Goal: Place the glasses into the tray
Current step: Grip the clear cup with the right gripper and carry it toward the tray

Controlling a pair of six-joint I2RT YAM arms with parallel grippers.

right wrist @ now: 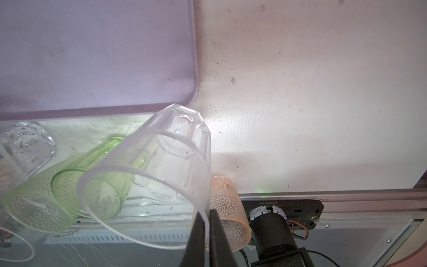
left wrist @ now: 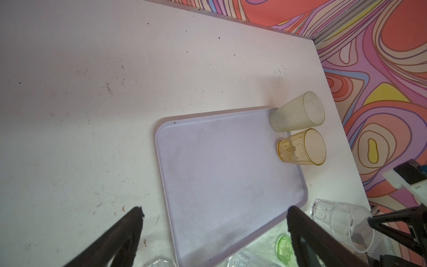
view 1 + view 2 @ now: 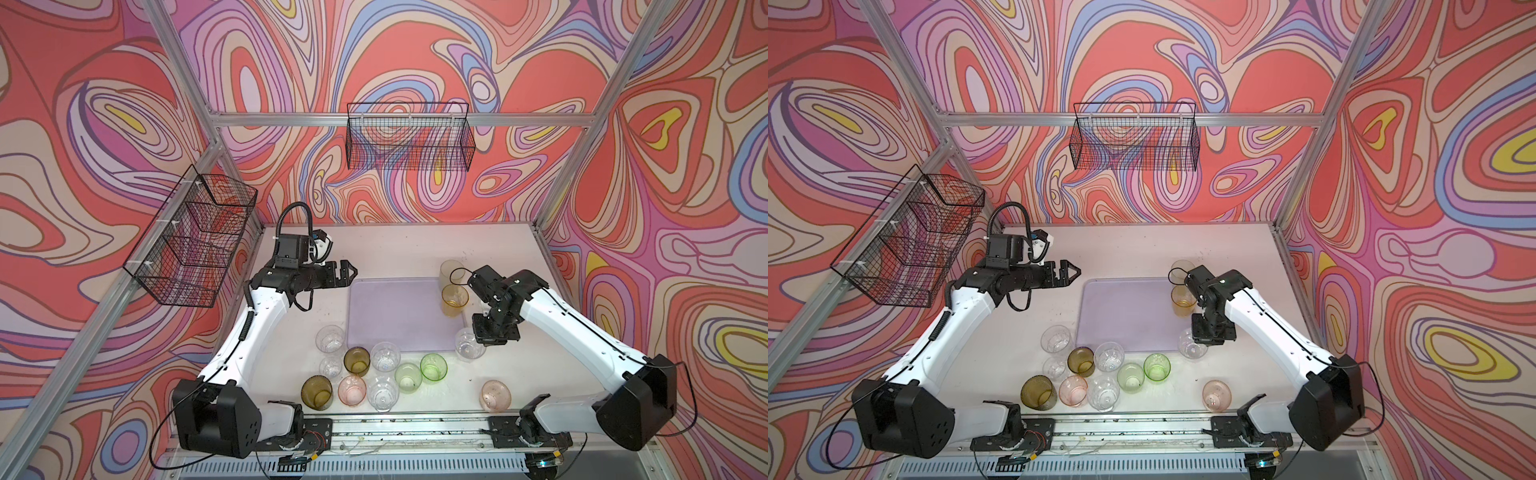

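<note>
The right gripper [image 1: 206, 215] has its fingers pressed together on the rim of a clear glass [image 1: 147, 166], one finger inside the wall and one outside. The glass hangs under the gripper, its base just beside the corner of the tray [image 1: 92, 57], outside the rim. Just past this gripper, toward the back wall, a yellow glass [image 3: 454, 299] stands in the tray with a taller pale glass [image 3: 451, 270] beside it at the tray's corner. The left gripper [image 3: 349, 272] is spread wide and holds nothing, the tray just ahead of its fingertips. The other glasses [image 3: 356, 360] cluster on the table [image 3: 415, 249] nearer the arm bases.
</note>
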